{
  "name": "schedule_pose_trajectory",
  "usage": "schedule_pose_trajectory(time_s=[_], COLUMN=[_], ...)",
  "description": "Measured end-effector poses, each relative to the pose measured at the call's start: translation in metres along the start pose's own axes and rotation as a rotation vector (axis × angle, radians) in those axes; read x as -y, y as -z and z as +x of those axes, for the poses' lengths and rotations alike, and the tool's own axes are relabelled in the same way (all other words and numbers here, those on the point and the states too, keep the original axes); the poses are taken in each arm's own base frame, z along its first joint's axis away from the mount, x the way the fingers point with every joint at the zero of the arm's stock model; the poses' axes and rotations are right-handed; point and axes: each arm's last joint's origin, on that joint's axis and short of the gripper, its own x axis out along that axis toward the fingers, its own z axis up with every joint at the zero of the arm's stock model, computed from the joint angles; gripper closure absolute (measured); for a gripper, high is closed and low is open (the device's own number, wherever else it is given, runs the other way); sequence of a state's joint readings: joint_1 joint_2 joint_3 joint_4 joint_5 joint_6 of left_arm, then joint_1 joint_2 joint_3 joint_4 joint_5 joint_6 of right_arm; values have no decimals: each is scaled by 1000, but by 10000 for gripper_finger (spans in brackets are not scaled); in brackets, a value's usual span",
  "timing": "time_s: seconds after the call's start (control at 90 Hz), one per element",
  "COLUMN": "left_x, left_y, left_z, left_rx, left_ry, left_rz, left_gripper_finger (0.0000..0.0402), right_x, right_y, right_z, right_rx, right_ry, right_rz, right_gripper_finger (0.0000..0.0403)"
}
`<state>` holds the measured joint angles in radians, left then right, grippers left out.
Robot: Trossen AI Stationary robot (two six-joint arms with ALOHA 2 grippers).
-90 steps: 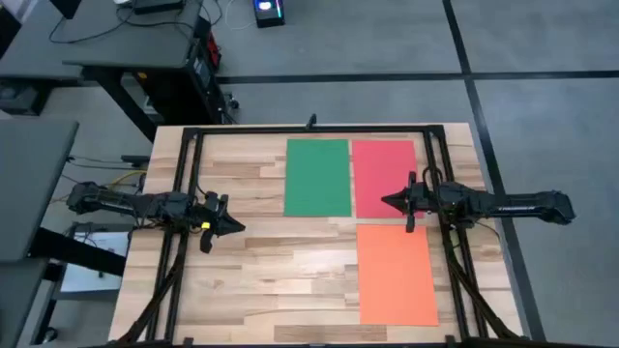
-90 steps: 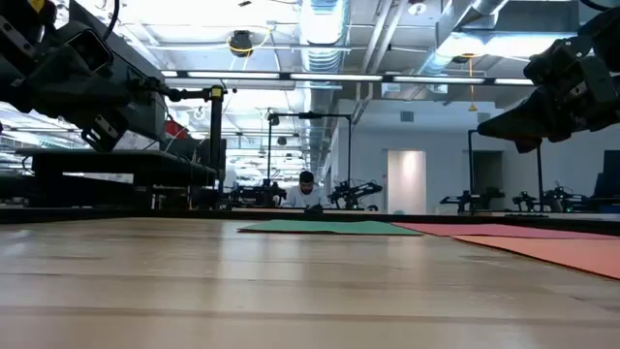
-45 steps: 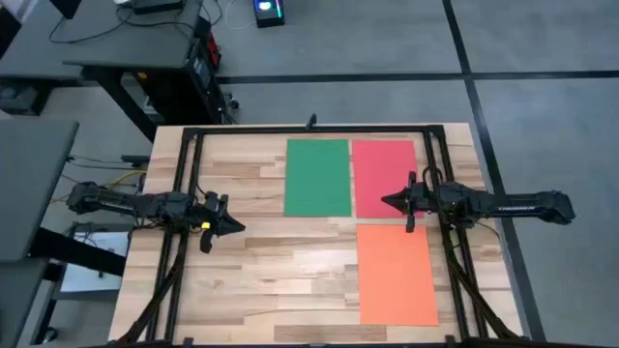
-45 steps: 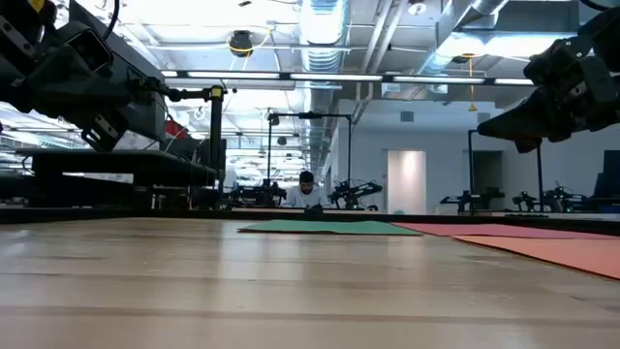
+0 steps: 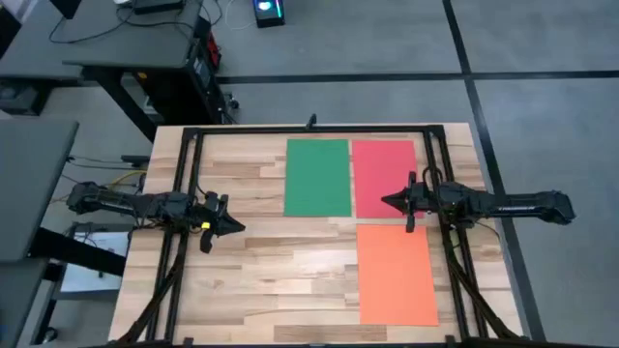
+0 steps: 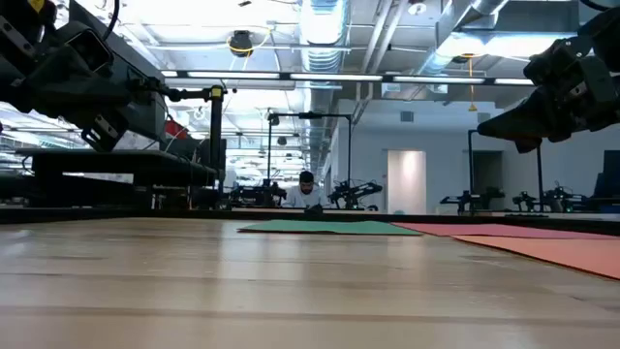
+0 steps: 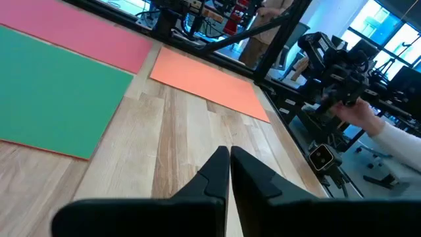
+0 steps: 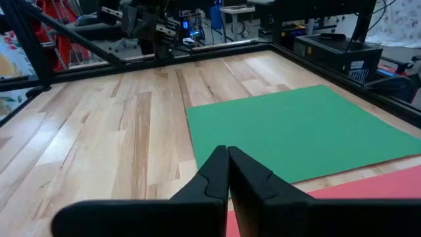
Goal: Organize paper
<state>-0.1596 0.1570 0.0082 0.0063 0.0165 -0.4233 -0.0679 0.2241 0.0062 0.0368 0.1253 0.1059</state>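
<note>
1. Step in hand: by my reading, no sheet is being handled. Three sheets are lying flat on the desk (image 5: pixel 251 271): the green sheet (image 5: pixel 317 177) and the pink-red sheet (image 5: pixel 383 174) side by side at the far edge, the orange sheet (image 5: pixel 396 274) nearer, below the pink-red one.
2. Right gripper (image 5: pixel 389 202) is hovering over the pink-red sheet's near edge, its fingers (image 8: pixel 245 174) pressed together, holding nothing. Green sheet is lying just ahead of the tips; the low view shows the gripper raised well clear of the desk.
3. Left gripper (image 5: pixel 238 228) is waiting over bare wood at the left, fingers (image 7: pixel 247 171) closed and empty, well apart from every sheet.
4. Next move, likely: open the right fingers, lower onto a sheet edge, slide or lift it toward a stack. Thin flat paper gives little to pinch.
</note>
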Motion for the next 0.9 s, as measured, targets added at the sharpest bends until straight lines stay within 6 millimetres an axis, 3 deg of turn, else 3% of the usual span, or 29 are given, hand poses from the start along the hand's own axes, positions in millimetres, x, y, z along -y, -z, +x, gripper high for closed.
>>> schedule_pose_trajectory(time_s=[0.144,0.533,0.9], left_x=[0,0,0], left_y=[0,0,0], left_z=[0,0,0], left_rx=[0,3,4], left_ry=[0,1,1], left_rz=[0,0,0], left_gripper_finger=[402,402,402], right_x=[0,4,9], right_y=[-2,-29,-14], right_z=[0,-4,0], right_rx=[16,303,152], right_ry=[-1,59,91], right_rz=[2,20,239], right_gripper_finger=[403,403,403])
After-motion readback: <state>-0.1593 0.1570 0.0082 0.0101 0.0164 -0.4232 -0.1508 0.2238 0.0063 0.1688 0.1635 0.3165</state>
